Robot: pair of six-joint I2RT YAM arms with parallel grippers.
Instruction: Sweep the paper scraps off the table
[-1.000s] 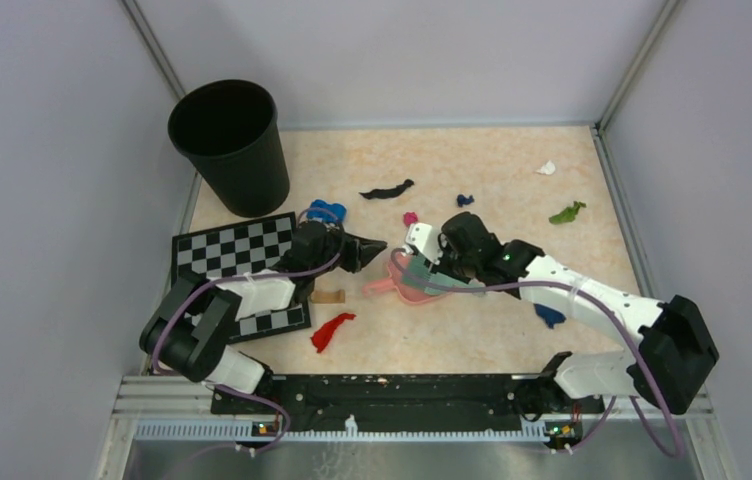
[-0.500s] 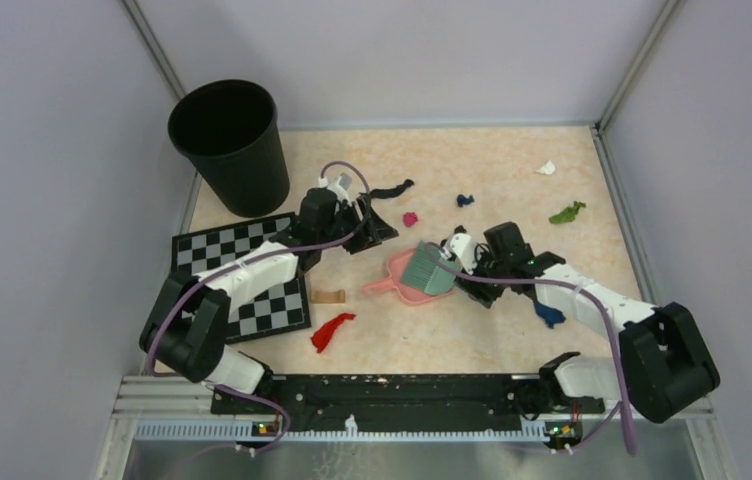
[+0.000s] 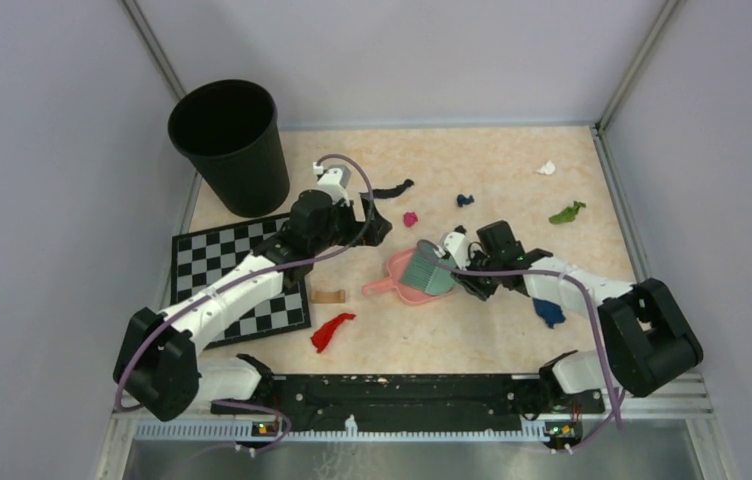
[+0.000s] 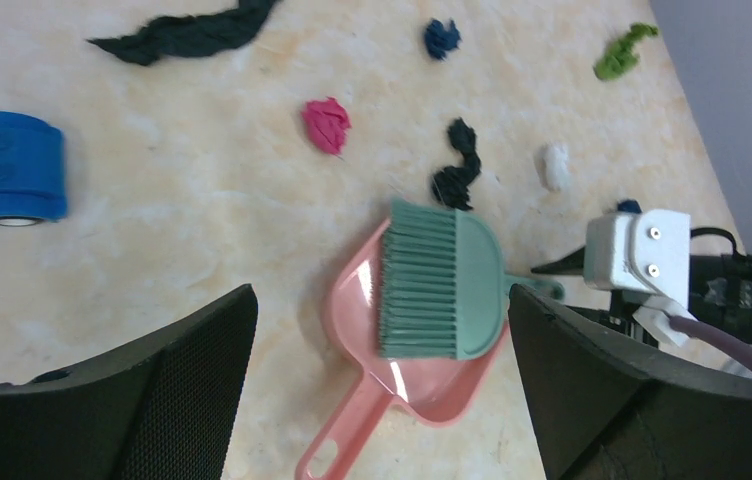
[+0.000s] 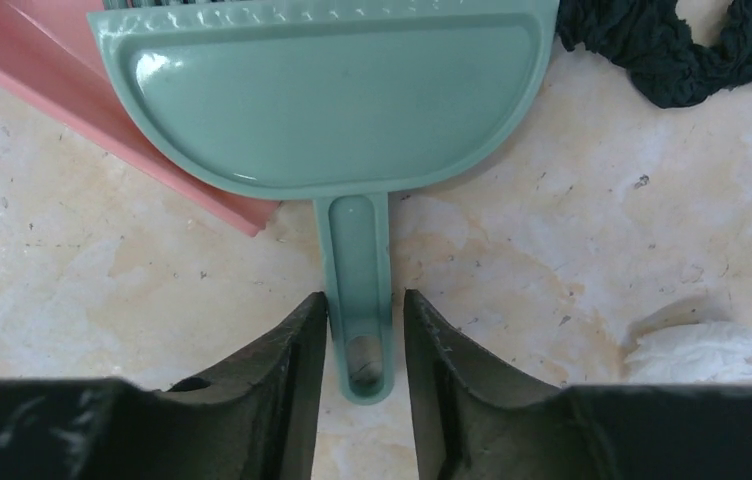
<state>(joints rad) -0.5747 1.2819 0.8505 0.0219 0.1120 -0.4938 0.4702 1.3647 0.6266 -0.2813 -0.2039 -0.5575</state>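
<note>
A teal brush [image 3: 428, 270] lies flat in the pink dustpan [image 3: 400, 285] on the table [image 3: 492, 330]. My right gripper [image 5: 364, 300] is open, its fingers close on either side of the brush handle [image 5: 355, 270] with a thin gap on the right. My left gripper [image 4: 380, 300] hangs wide open above the dustpan [image 4: 422, 385], holding nothing. Paper scraps lie around: black [image 3: 387, 189], magenta [image 3: 410, 218], dark blue [image 3: 465, 200], white [image 3: 546, 168], red [image 3: 332, 330]. A dark scrap [image 5: 672, 40] and a white one [image 5: 697, 350] lie by the brush.
A black bin [image 3: 230, 145] stands at the back left. A chequered board [image 3: 212, 262] lies under the left arm. A blue toy car [image 4: 7, 180] sits left of the dustpan. A green scrap [image 3: 567, 212] and a blue one [image 3: 549, 315] lie on the right.
The left gripper opened wide and moved toward the back. The right gripper set the brush down on the dustpan, let go, and its fingers are narrowing round the handle.
</note>
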